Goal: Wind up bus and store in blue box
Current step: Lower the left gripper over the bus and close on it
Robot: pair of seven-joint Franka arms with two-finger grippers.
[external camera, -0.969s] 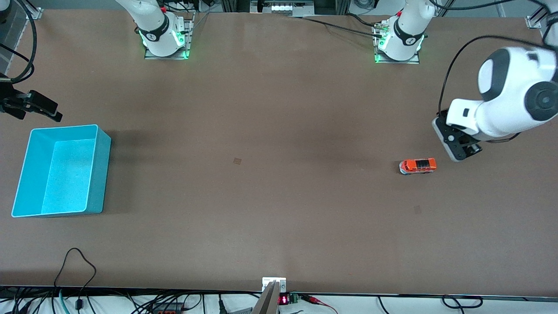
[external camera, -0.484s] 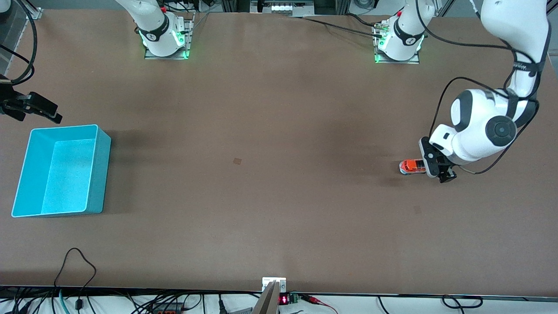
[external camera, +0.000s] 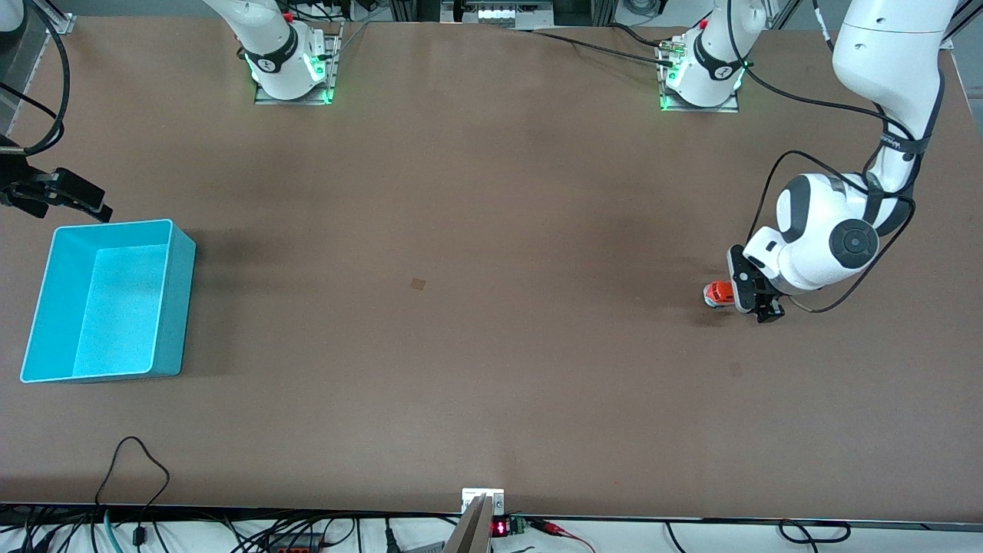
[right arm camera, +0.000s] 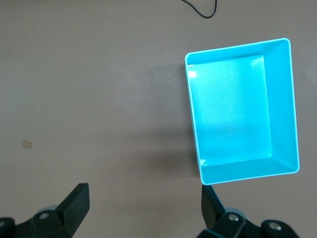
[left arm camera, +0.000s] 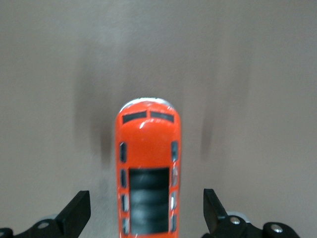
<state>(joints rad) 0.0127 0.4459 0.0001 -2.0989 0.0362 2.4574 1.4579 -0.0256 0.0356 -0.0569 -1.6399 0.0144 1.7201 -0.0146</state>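
the bus, orange with dark roof windows, sits on the table toward the left arm's end, between the left gripper's wide-spread fingers; the right gripper waits spread wide near the blue box.

No lettering, brand or label can be read on anything. A small red-lit display at the bench edge is too small to read.

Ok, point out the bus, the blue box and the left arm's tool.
bus (left arm camera: 147, 163), left wrist view, orange roof.
blue box (external camera: 119, 307), front view, speckled inner floor.
left tool (left arm camera: 146, 214), left wrist view, midway between its open fingertips.
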